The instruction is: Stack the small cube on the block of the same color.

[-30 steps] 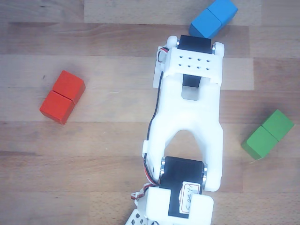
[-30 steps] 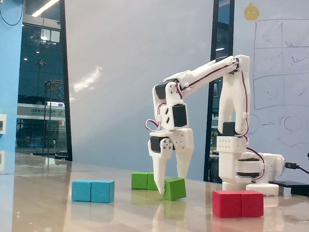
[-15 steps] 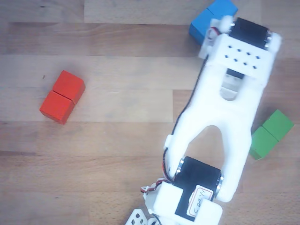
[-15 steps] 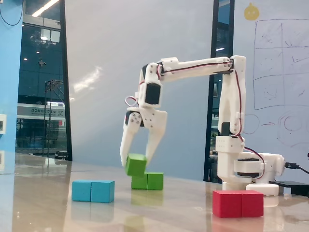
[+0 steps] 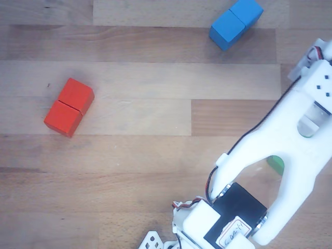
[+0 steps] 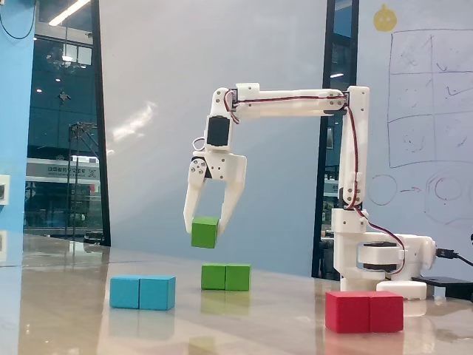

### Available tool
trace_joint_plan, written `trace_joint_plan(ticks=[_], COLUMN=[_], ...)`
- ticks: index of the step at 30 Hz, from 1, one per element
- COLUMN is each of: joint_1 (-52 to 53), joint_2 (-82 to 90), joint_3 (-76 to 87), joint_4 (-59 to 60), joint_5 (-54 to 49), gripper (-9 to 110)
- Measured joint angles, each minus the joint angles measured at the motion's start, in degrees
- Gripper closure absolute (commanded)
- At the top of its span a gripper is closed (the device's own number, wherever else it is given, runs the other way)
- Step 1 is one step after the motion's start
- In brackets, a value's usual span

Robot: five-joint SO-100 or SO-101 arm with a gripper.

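Small green cube hangs in the air, pinched between the two white fingers of the gripper, in the fixed view. Gripper is clenched on it, pointing down. Cube sits above and slightly left of the long green block, not touching it; clear gap between them. Block lies flat on the wooden table, seam across its middle.

Nearer the camera, a blue double block lies to the left and a red double block to the right, both apart from the green one. White arm reaches left from its base at far right.

In the other view, looking down, the arm covers the lower right; only a sliver of green shows under it. Red block lies left, blue block top right, well apart.
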Motion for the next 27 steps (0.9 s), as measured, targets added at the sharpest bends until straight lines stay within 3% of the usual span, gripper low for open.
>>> trace_joint_plan(ticks=[8, 20, 27], joint_1=[5.98, 6.50, 6.50], joint_2=[-1.85, -7.21, -9.32], joint_3=[0.00, 0.00, 0.00], joint_4=[0.00, 2.99, 3.43], joint_5=[0.00, 0.00, 0.00], gripper=[97, 97, 87])
